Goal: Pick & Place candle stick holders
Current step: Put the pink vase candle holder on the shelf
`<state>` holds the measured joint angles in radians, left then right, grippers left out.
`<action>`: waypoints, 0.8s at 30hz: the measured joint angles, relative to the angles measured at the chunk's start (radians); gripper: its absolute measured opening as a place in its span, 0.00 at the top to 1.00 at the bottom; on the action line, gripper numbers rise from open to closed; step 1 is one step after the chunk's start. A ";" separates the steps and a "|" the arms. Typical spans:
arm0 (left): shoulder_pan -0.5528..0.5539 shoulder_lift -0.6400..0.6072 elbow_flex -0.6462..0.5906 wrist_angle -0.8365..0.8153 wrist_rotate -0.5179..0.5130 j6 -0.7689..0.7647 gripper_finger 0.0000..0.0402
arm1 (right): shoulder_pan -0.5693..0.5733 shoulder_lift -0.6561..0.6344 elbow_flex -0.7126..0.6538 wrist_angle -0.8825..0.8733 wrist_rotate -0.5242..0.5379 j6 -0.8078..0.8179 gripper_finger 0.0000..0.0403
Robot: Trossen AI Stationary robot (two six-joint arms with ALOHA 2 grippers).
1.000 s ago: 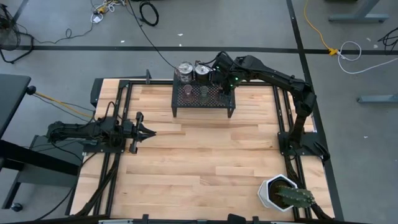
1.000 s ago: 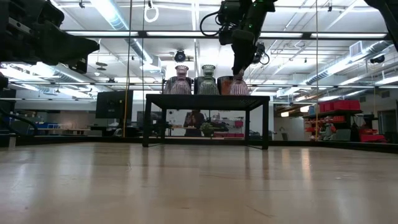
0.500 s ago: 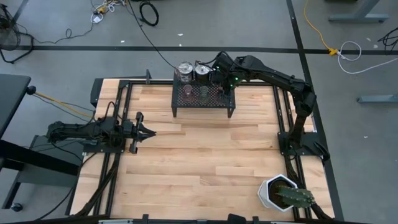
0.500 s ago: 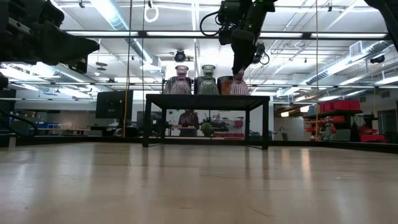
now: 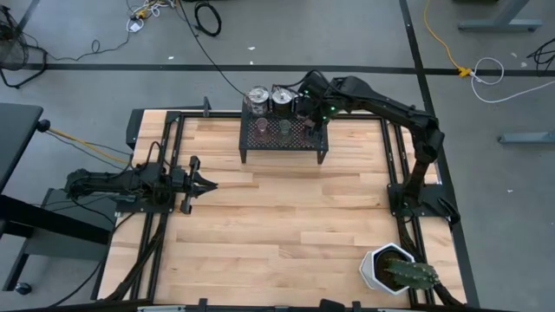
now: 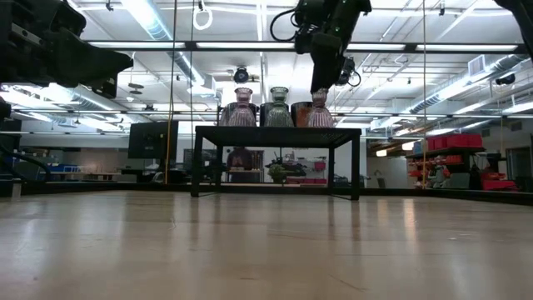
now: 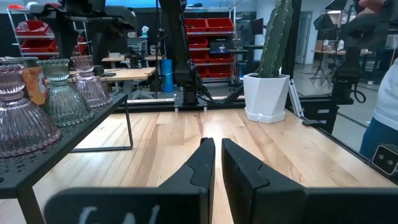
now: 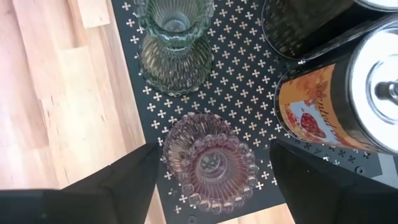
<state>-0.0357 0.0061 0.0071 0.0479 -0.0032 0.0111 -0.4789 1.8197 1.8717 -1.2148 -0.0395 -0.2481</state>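
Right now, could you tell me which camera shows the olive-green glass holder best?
The right wrist view: the olive-green glass holder shows in the upper part of the frame, seen from above. The low view shows its side, the left wrist its ribbed profile, the high view only a speck.

white cactus pot near table corner — black mesh rack opposite.

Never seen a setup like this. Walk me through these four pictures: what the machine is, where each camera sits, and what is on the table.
Two dark robot arms work at a wooden table. One camera looks straight down, one sits at table height, and one rides on each wrist. A black mesh rack carries small glass candle holders and metal cans. The right gripper hangs open above a pink glass holder standing on the rack, holding nothing. The left gripper waits shut at the table's left side. A potted cactus stands at the near right corner.
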 joint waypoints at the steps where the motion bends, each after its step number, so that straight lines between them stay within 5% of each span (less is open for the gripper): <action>1: 0.000 0.000 0.000 0.000 0.000 0.000 0.91 | 0.000 -0.004 0.000 -0.001 0.000 0.001 0.24; 16: 0.000 0.000 0.000 0.000 0.000 0.000 0.91 | 0.000 -0.122 0.000 -0.028 -0.003 0.003 0.20; 24: 0.000 0.000 0.000 0.000 0.000 0.000 0.91 | 0.001 -0.149 -0.026 -0.058 0.005 0.003 0.30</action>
<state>-0.0360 0.0063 0.0069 0.0479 -0.0032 0.0112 -0.4784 1.6708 1.8454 -1.2732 -0.0348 -0.2451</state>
